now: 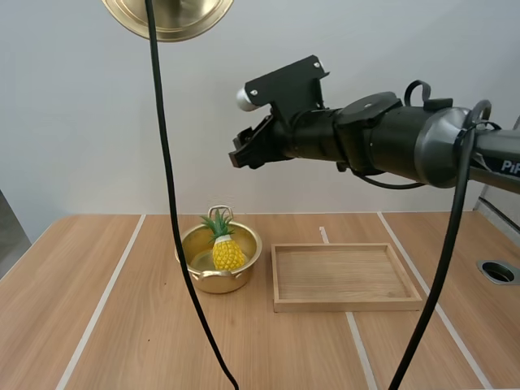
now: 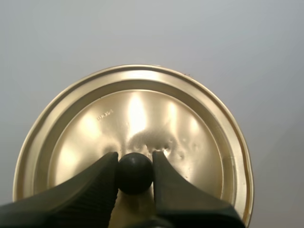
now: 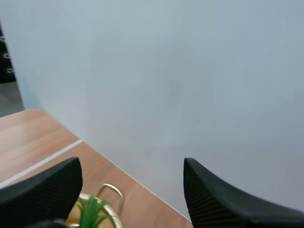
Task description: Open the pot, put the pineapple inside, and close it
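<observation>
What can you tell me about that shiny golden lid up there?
The lid is a round, brass-coloured metal disc with a raised rim, a few small dents near its middle and a black ball knob. The left pincer pinches that knob between its ribbed fingers and holds the lid high in the air, well off the open pot.

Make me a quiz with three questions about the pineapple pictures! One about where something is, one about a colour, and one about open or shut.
1. Where is the pineapple?
A under the pot
B inside the pot
C beside the pot

2. What colour is the knob on the lid?
A red
B white
C black

3. The right gripper is:
A open
B shut on nothing
C shut on the pineapple

Answers:
1 B, its leaves poke up above the pot's rim.
2 C, the knob pinched by the left gripper is black.
3 A, its fingers stand far apart.
</observation>
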{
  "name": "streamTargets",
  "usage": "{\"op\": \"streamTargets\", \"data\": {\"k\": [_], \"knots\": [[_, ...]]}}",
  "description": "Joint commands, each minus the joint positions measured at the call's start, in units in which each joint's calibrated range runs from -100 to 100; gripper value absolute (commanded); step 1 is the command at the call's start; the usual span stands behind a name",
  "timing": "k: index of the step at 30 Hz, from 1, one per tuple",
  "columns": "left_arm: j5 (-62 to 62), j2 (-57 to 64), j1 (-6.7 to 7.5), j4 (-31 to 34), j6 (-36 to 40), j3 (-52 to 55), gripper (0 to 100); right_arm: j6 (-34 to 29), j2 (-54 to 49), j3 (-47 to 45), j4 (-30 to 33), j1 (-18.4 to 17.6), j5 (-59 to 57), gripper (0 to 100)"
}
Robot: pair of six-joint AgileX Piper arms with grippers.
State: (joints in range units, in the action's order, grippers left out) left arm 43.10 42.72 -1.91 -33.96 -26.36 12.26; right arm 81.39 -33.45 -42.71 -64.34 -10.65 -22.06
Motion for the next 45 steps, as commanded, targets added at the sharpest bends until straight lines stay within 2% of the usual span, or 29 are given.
{"op": "streamTargets", "data": {"k": [1, 5, 14, 19, 21, 26, 30, 31, 33, 35, 37, 41, 45], "knots": [[-2.0, 0.4, 0.11, -0.5, 0.2, -0.6, 0, -5.2, -1.8, -0.1, 4.1, 2.6, -5.0, 100], [-2.0, 0.4, 0.11, -0.5, 0.2, -0.6, 0, -9.9, -4.2, -0.1, 7.0, 5.0, -5.8, 100], [-2.0, 0.4, 0.11, -0.5, 0.2, -0.6, 0, -11.5, -9.3, -0.1, 9.7, 10.3, -6.4, 100], [-2.0, 0.4, 0.11, -0.5, 0.2, -0.6, 0, -15.0, -11.3, -0.1, 12.6, 13.1, -7.8, 100], [-2.0, 0.4, 0.11, -0.5, 0.2, -0.6, 0, -17.0, -12.3, -0.1, 14.2, 14.0, -7.8, 100], [-2.0, 0.4, 0.11, -0.5, 0.2, -0.6, 0, -17.5, -14.8, -0.1, 14.7, 15.2, -9.2, 100], [-2.0, 0.4, 0.11, -0.5, 0.2, -0.6, 0, -21.6, -16.8, -0.1, 20.0, 15.4, -11.7, 100], [-2.0, 0.4, 0.11, -0.5, 0.2, -0.6, 0, -23.5, -17.4, -0.1, 22.2, 15.4, -12.7, 96], [-2.0, 0.4, 0.11, -0.5, 0.2, -0.6, 0, -26.8, -18.6, -0.1, 26.2, 15.4, -14.1, 74], [-2.0, 0.4, 0.11, -0.5, 0.2, -0.6, 0, -29.3, -19.4, -0.1, 29.8, 15.4, -15.0, 42], [-2.0, 0.4, 0.11, -0.5, 0.2, -0.6, 0, -31.9, -20.5, -0.1, 34.0, 15.4, -16.9, 0], [-2.0, 0.4, 0.11, -0.5, 0.2, -0.6, 0, -37.4, -22.6, -0.1, 39.5, 15.4, -21.8, 0], [-2.0, 0.4, 0.11, -0.5, 0.2, -0.6, 0, -41.5, -25.4, -0.1, 40.5, 15.4, -23.5, 0]]}}
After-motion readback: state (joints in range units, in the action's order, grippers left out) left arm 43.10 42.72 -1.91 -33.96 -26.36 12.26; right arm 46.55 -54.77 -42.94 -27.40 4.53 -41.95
